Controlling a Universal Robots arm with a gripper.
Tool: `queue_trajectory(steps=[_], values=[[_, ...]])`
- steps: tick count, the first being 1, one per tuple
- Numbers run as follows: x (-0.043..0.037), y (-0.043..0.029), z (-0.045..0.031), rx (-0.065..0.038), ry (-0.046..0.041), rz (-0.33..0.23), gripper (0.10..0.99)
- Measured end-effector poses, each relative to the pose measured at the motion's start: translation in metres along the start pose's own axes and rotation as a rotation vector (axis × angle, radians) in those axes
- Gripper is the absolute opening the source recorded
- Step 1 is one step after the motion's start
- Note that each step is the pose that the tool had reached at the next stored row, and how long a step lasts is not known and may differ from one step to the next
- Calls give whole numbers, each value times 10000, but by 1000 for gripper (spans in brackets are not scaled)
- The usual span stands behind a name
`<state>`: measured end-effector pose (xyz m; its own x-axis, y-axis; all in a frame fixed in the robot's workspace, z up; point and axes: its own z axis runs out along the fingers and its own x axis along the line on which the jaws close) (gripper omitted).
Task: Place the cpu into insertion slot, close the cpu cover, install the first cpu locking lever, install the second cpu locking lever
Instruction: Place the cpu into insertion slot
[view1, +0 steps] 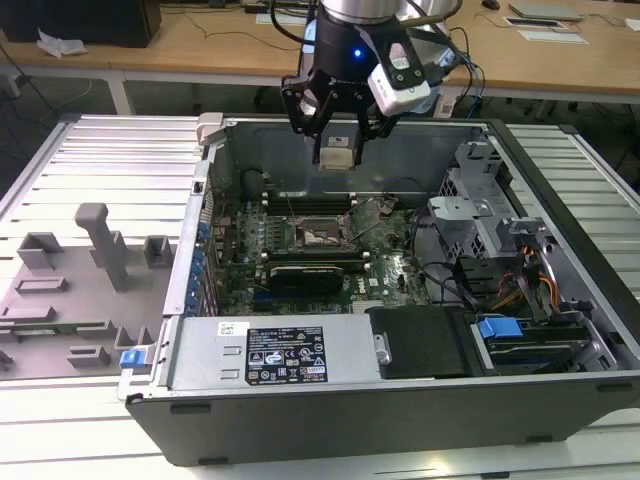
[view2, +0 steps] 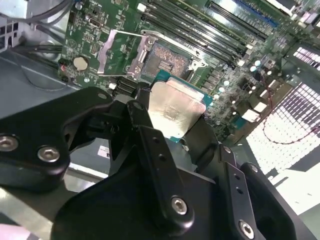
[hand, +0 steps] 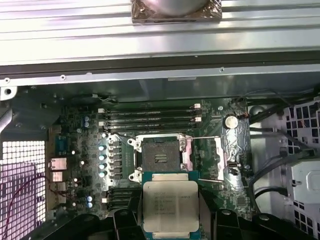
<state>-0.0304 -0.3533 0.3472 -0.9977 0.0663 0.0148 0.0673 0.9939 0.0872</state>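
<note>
My gripper (view1: 337, 152) hangs above the open computer case, shut on the cpu (view1: 338, 141). Both wrist views show the cpu (view2: 175, 110) (hand: 169, 204) as a pale silvery square held flat between the black fingers (view2: 141, 112). The insertion slot (view1: 322, 236) (hand: 161, 156) (view2: 167, 60) lies below it on the green board, bare with its dark frame exposed. The cpu cover (hand: 220, 159) (view2: 106, 54) is swung open beside the slot. The cpu is well clear of the slot, above it.
Black memory sticks (hand: 150, 114) flank the slot. A silver power supply (view1: 270, 352) lines the case's near side, and a drive cage with cables (view1: 480, 220) fills the exterior view's right. A grey fixture (view1: 95, 245) stands outside the case on the slatted table (view1: 100, 150).
</note>
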Motion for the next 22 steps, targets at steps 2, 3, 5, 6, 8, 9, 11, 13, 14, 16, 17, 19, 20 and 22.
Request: queue_trajectory(steps=[2,3,5,6,8,9,11,13,14,16,17,19,20,22], values=[[0,-5,55,-8,-54,616,541],[0,-7,77,-13,-79,913,541],[-1,-10,108,-19,-118,1354,541],[-1,-11,119,-22,-133,1519,541],[-1,-13,144,-30,-174,1992,541],[-1,-13,151,-32,-192,2188,541],[-2,-14,163,-38,-233,2675,541],[-2,-15,170,-44,-262,2998,541],[-2,-15,173,-46,-277,3171,541],[-2,-16,180,-52,-308,3521,541],[-2,-16,182,-54,-321,3679,541],[-2,-17,189,-59,-355,4058,541],[-2,-17,191,-62,-368,4208,541],[-2,-17,195,-67,-401,4594,541]])
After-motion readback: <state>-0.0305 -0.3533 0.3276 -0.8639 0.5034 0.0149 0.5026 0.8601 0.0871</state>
